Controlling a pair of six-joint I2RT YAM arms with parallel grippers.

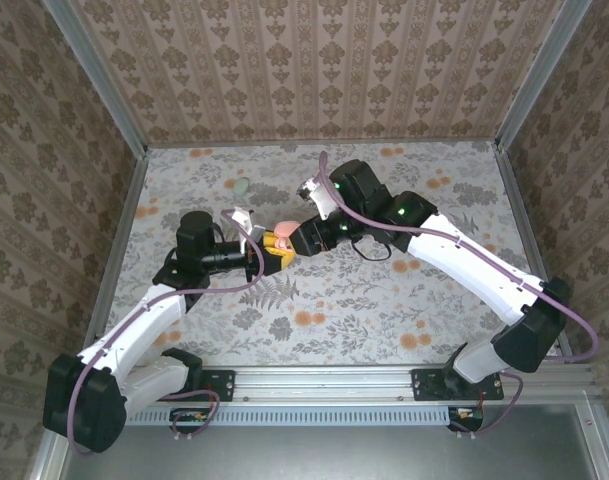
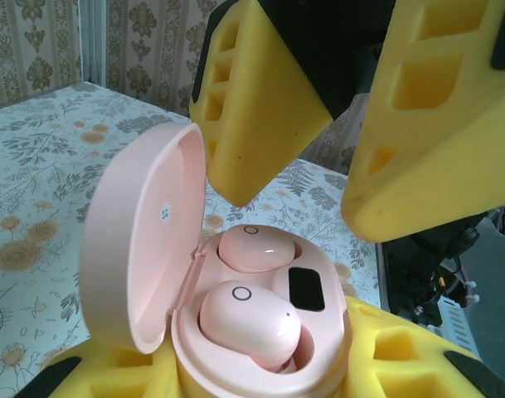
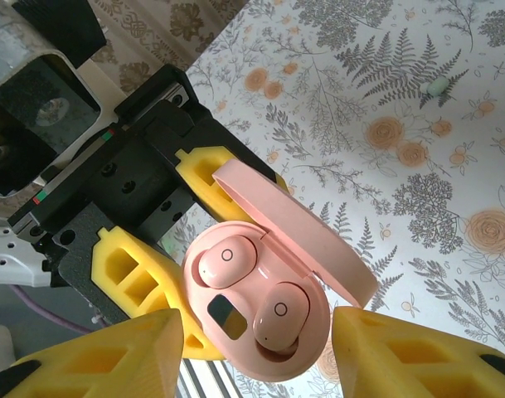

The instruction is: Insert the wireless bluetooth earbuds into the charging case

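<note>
My left gripper [image 1: 267, 258] is shut on the pink charging case [image 1: 280, 240], whose lid [image 2: 144, 240] stands open to the left. Its yellow fingers [image 2: 401, 356] clamp the case body [image 3: 306, 352] from both sides. Both wireless bluetooth earbuds lie in the case. The far earbud [image 2: 250, 249] sits low in its socket. The near earbud [image 2: 248, 319] rides higher and tilted, with a gap of socket showing under one end [image 3: 277, 319]. My right gripper [image 2: 306, 215] hangs open just above the case, its fingers [image 3: 103, 356] apart on either side and touching nothing.
A small pale green piece [image 1: 242, 185] lies on the flower-printed table [image 1: 404, 300] behind the left arm, also in the right wrist view [image 3: 437, 85]. Patterned walls [image 1: 314, 70] close in the back and both sides. The two arms meet near the table's middle.
</note>
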